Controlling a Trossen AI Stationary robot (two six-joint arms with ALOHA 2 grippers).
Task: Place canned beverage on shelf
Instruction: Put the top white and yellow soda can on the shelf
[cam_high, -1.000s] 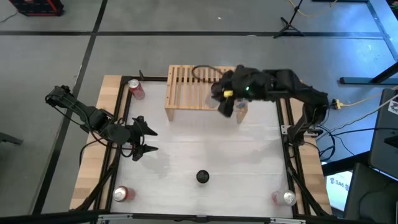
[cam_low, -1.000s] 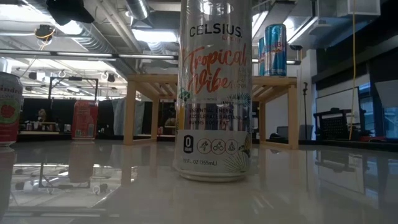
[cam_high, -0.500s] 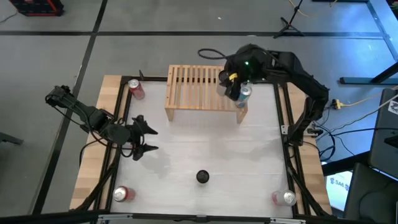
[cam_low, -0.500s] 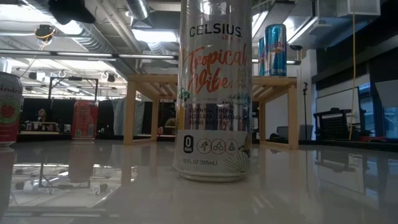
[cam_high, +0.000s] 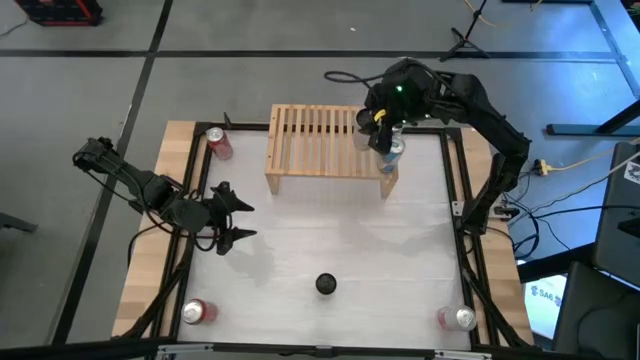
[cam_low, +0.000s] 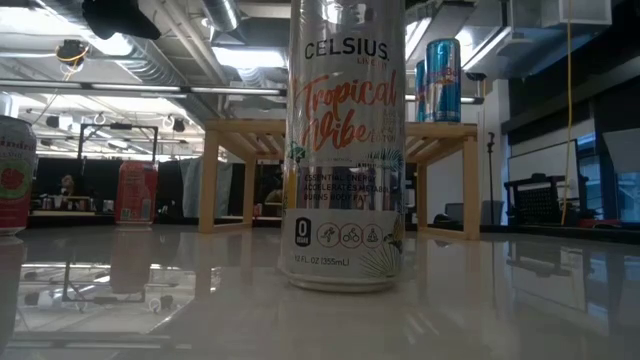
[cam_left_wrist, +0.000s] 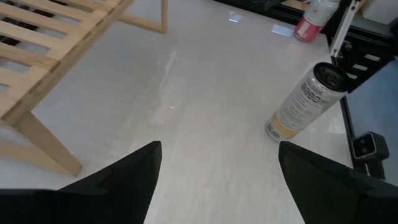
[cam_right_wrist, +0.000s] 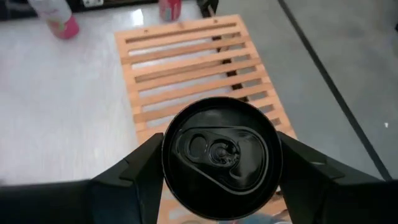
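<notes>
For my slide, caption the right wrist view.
Right gripper holds a can upright above the slatted wooden shelf.

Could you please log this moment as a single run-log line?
right gripper: shut on black-lidded can, at shelf right end | left gripper: open, waiting over table | placement: unreleased

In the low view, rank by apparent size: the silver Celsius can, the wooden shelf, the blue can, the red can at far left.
1. Silver Celsius can: tallest, but nearest the camera.
2. Light-wood slatted shelf: widest, farther back.
3. Red can at the far-left edge: cropped, so unsure against the next.
4. Blue can, standing on the shelf.
</notes>
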